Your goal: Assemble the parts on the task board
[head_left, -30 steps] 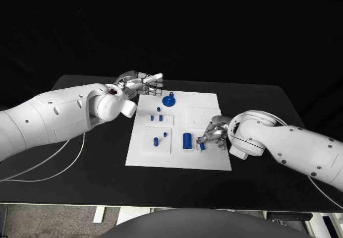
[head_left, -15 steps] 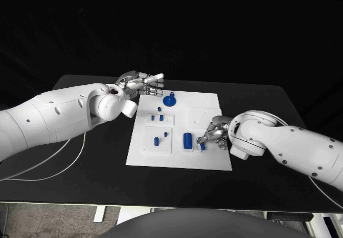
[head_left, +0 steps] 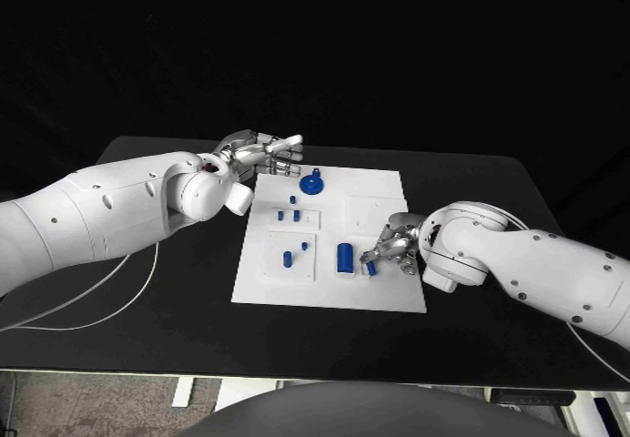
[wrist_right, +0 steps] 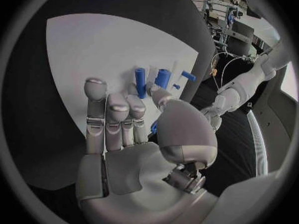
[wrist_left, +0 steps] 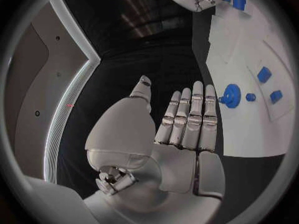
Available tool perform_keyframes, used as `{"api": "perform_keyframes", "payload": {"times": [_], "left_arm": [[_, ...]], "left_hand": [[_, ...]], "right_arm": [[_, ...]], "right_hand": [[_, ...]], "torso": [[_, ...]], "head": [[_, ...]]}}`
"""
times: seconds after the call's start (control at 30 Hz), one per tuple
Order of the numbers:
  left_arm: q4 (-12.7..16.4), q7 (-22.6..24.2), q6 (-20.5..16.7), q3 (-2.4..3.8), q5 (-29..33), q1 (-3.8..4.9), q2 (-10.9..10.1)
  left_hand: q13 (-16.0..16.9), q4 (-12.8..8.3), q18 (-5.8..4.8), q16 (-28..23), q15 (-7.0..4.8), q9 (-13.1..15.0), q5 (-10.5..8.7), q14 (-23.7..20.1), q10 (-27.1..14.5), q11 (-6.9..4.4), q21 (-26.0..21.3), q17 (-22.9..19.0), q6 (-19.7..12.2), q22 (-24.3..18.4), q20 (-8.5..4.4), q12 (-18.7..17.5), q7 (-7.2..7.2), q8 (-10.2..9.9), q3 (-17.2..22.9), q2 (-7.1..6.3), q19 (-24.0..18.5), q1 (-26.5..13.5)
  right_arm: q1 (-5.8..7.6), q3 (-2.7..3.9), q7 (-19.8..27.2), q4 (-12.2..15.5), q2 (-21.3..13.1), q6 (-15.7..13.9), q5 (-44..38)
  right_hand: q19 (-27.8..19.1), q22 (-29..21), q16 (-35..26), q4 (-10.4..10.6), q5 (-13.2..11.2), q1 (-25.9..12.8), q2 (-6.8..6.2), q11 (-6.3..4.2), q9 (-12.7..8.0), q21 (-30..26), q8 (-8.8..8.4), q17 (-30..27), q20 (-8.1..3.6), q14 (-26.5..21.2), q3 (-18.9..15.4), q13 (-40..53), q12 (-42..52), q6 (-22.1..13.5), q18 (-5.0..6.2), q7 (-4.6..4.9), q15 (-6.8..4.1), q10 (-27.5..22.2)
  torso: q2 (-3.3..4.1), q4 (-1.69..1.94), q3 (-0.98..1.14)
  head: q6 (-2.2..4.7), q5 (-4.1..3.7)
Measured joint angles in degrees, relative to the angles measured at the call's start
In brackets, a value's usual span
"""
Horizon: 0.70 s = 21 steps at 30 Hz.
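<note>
The white task board (head_left: 381, 196) lies mid-table with blue parts on it: a round knobbed part (head_left: 311, 185), a thick cylinder (head_left: 344, 258) and several small pegs (head_left: 288, 260). My left hand (head_left: 259, 150) hovers off the board's far left corner, fingers straight and apart from the thumb, holding nothing; in the left wrist view that hand (wrist_left: 187, 119) reaches toward the round part (wrist_left: 231, 95). My right hand (head_left: 394, 246) hangs over the board's right side beside the cylinder, fingers curled. A small blue piece (head_left: 371, 268) is between its thumb and fingers.
The black table (head_left: 499, 191) surrounds the board with free room on all sides. A white cable (head_left: 125, 296) loops on the table near the left arm. Raised white squares (head_left: 291, 257) on the board carry some of the pegs.
</note>
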Motion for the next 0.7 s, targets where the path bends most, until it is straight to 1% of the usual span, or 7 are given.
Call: {"api": "perform_keyframes", "payload": {"times": [0.07,0.17,0.23,0.27,0.4,0.53,0.7], "left_arm": [[-0.02,-0.03,0.03,0.00,-0.02,0.00,0.01],[-0.03,-0.08,0.06,0.00,-0.04,0.00,0.02],[-0.04,-0.10,0.07,-0.01,-0.06,0.00,0.02],[-0.05,-0.12,0.08,-0.01,-0.07,0.00,0.02],[-0.05,-0.16,0.10,-0.02,-0.09,0.00,0.05],[-0.07,-0.20,0.12,-0.02,-0.11,0.00,0.07],[-0.08,-0.24,0.13,-0.03,-0.13,0.00,0.12]], "left_hand": [[0.00,0.00,0.00,0.00,0.00,0.00,0.00,0.00,0.00,0.00,0.00,0.00,0.00,0.00,0.00,0.00,0.00,0.00,0.00,0.00,0.00,0.00],[0.00,0.00,0.00,0.00,0.00,0.00,0.00,0.00,0.00,0.00,0.00,0.00,0.00,0.00,0.00,0.00,0.00,0.00,0.00,0.00,0.00,0.00],[0.00,0.00,0.00,0.00,0.00,0.00,0.00,0.00,0.00,0.00,0.00,0.00,0.00,0.00,0.00,0.00,0.00,0.00,0.00,0.00,0.00,0.00],[0.00,0.00,0.00,0.00,0.00,0.00,0.00,0.00,0.00,0.00,0.00,0.00,0.00,0.00,0.00,0.00,0.00,0.00,0.00,0.00,0.00,0.00],[0.00,0.00,0.00,0.00,0.00,0.00,0.00,0.00,0.00,0.00,0.00,0.00,0.00,0.00,0.00,0.00,0.00,0.00,0.00,0.00,0.00,0.00],[0.00,-0.01,0.00,0.00,0.00,0.00,0.00,0.00,0.00,0.00,0.00,0.00,0.00,0.00,0.00,0.00,0.00,0.00,0.00,0.00,0.00,0.00],[0.00,-0.01,0.00,0.00,0.00,0.00,0.00,0.00,0.00,0.00,0.00,0.00,0.00,0.00,0.00,0.00,0.00,0.00,0.01,0.00,0.00,0.00]], "right_arm": [[0.00,-0.02,-0.02,-0.01,0.05,0.07,0.01],[0.00,-0.08,-0.07,-0.11,0.11,0.22,0.02],[0.00,-0.08,-0.08,-0.15,0.16,0.31,0.02],[0.03,-0.08,-0.10,-0.19,0.18,0.36,0.02],[0.11,-0.08,-0.12,-0.40,0.34,0.60,0.02],[0.22,-0.08,-0.13,-0.65,0.50,0.92,0.02],[0.35,-0.10,-0.14,-0.85,0.63,1.43,0.02]], "right_hand": [[0.00,0.00,0.00,1.19,-3.54,-0.34,0.33,0.00,0.01,0.00,0.01,0.00,0.00,0.00,-0.09,0.00,0.00,0.02,0.00,-0.02,0.00,0.00],[0.00,0.05,0.00,3.09,-7.06,-1.01,-0.21,0.00,-0.07,0.00,0.06,0.00,0.00,0.00,-0.49,-0.15,-0.21,0.38,0.00,-0.24,0.00,0.00],[0.00,0.05,0.00,4.52,-8.29,-1.14,-0.42,0.00,-0.11,0.00,0.07,-0.05,0.00,0.00,-0.54,-0.15,-0.22,0.52,0.00,-0.15,0.00,0.00],[0.00,0.09,0.00,5.40,-9.02,-0.91,-1.04,0.00,-0.11,0.00,0.07,-0.05,0.00,0.00,-0.62,-0.21,-0.22,0.52,0.00,-0.15,0.00,0.00],[0.00,0.12,0.00,7.29,-9.71,-0.12,-1.83,0.00,-0.11,0.00,0.07,-0.05,0.01,0.00,-0.78,-0.22,-0.22,0.53,0.00,-0.16,0.00,0.00],[-0.01,0.12,0.00,7.84,-9.93,0.19,-2.14,0.00,-0.10,0.00,0.07,-0.05,0.01,-0.01,-1.05,-0.29,-0.21,0.53,0.00,-0.16,0.00,0.00],[-0.01,0.11,0.00,8.77,-10.38,0.76,-3.17,0.00,-0.10,0.00,0.07,-0.14,0.01,-0.01,-0.99,-0.40,-0.43,0.53,0.00,-0.16,0.01,0.00]], "torso": [[0.00,0.01,-0.01],[0.00,0.03,-0.01],[0.00,0.03,-0.01],[0.00,0.03,-0.01],[0.00,0.01,-0.02],[-0.01,0.00,-0.03],[-0.01,0.00,-0.03]], "head": [[0.00,0.00],[-0.04,0.03],[-0.07,0.05],[-0.07,0.07],[-0.08,0.13],[-0.08,0.15],[-0.08,0.13]]}}
